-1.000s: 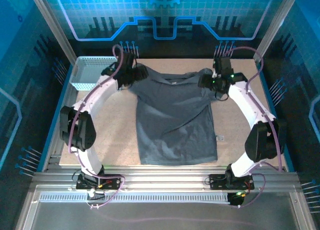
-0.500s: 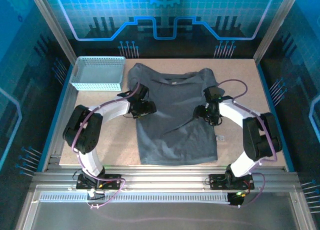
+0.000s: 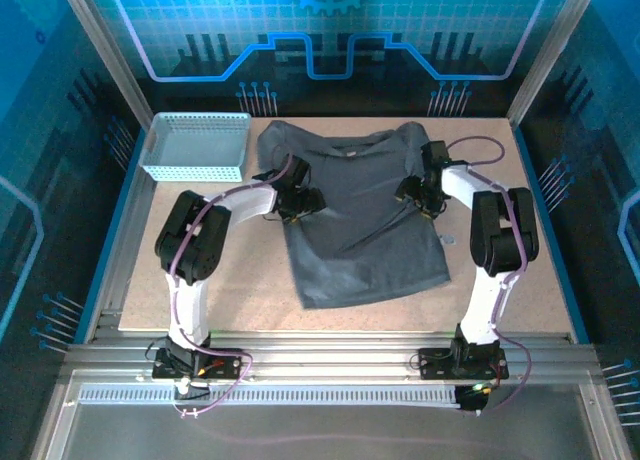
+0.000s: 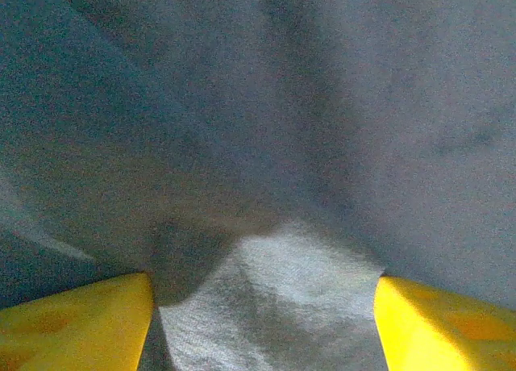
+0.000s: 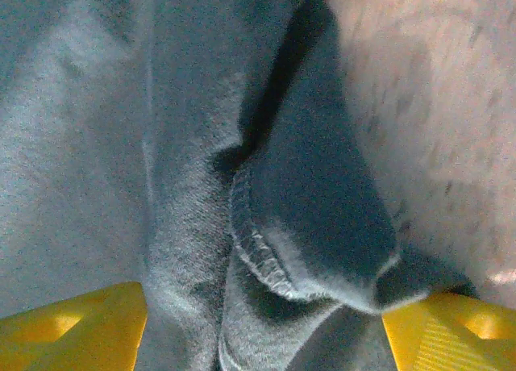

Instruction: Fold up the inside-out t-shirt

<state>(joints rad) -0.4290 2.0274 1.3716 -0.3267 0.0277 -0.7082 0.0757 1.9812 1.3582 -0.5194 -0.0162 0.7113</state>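
The inside-out t-shirt (image 3: 360, 220), dark grey, lies spread on the table with its collar toward the back and its lower hem skewed to the right. My left gripper (image 3: 300, 200) rests on the shirt's left side below the sleeve. In the left wrist view its yellow fingers (image 4: 81, 323) stand wide apart, open, with a hump of grey cloth (image 4: 274, 298) between them. My right gripper (image 3: 412, 192) sits at the shirt's right side. It is open too, and a folded sleeve hem (image 5: 322, 218) lies between its fingers (image 5: 72, 323).
A light blue mesh basket (image 3: 195, 145) stands at the back left corner. Bare tabletop (image 3: 520, 240) runs down the right of the shirt, and bare board (image 5: 435, 105) shows beside the sleeve. The frame posts and blue walls close in the sides.
Both grippers came down from the shoulders to the shirt's sides and then moved slightly back. The shirt has drawn up, and its hem now sits higher and tilted.
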